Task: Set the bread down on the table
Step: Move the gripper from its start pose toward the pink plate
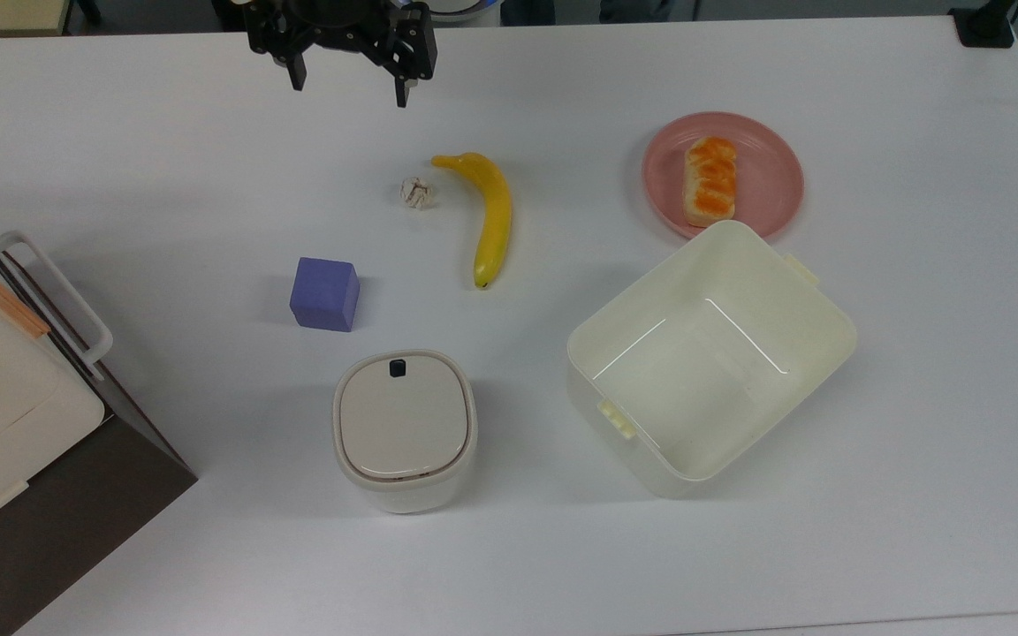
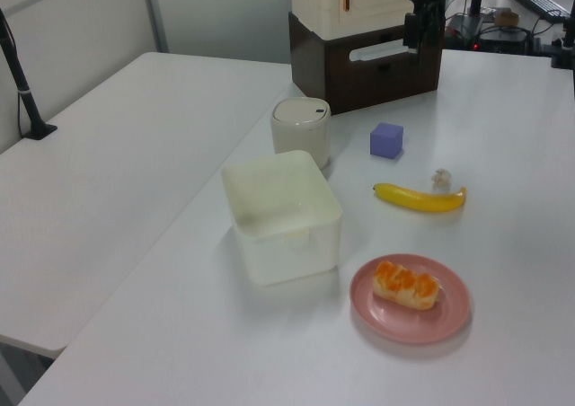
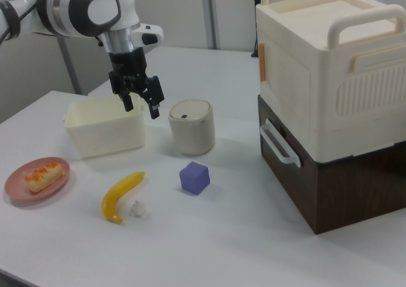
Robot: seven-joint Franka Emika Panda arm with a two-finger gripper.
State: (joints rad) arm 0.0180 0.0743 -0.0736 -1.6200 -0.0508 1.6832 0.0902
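Tool (image 1: 350, 84) hangs released and empty, well apart from bread (image 1: 710, 180) lying on pink plate (image 1: 770, 185); best approach from above, gripping across its short sides, then lower onto bare tabletop (image 1: 915, 353).

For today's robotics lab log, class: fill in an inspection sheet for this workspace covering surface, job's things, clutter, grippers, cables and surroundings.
Surface: white table, flat.
Job's things: bread lies on the pink plate, not yet on the table.
Clutter: banana, crumpled whitish ball, purple cube, lidded round bin, open cream box.
Grippers: gripper open, holding nothing, raised above the table away from the plate.
Cables: some seen behind the cabinet and at the table's edge.
Surroundings: cream-and-brown cabinet stands on the table.
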